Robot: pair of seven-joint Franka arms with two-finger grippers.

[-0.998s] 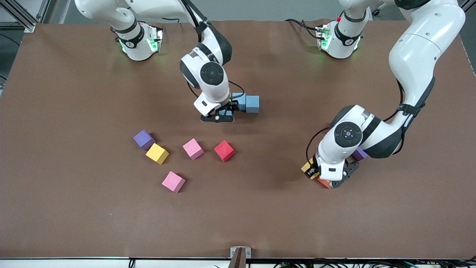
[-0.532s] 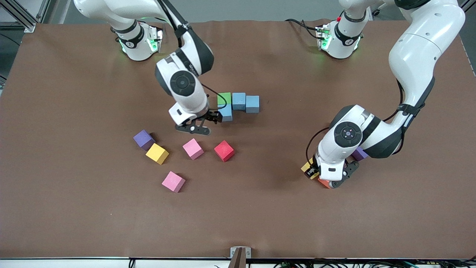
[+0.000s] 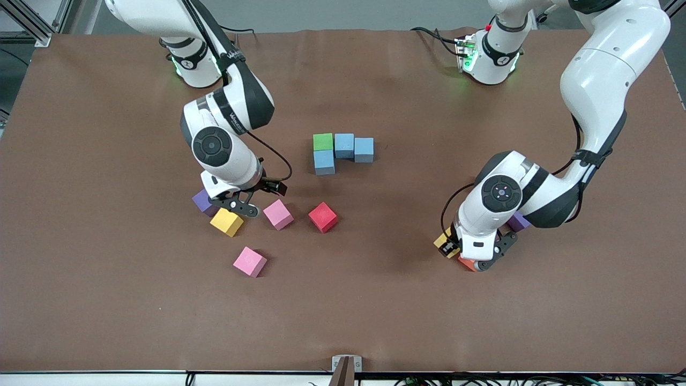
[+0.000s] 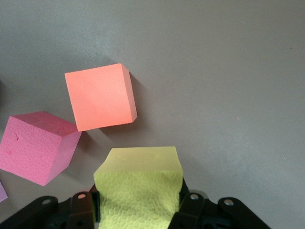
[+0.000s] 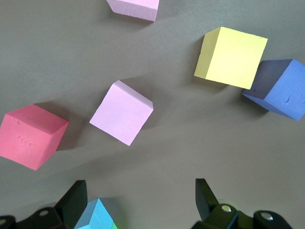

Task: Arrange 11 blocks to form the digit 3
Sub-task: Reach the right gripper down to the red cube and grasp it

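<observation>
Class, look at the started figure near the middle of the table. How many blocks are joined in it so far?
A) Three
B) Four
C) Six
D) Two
B: the cluster is a green block, two light blue blocks in a row beside it, and a third light blue block nearer the front camera, touching the green one.

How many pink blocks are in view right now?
2 in the front view. One pink block sits beside the red block, toward the right arm's end; the other is nearer the front camera. The left wrist view shows a third, hidden under the left arm.
</observation>
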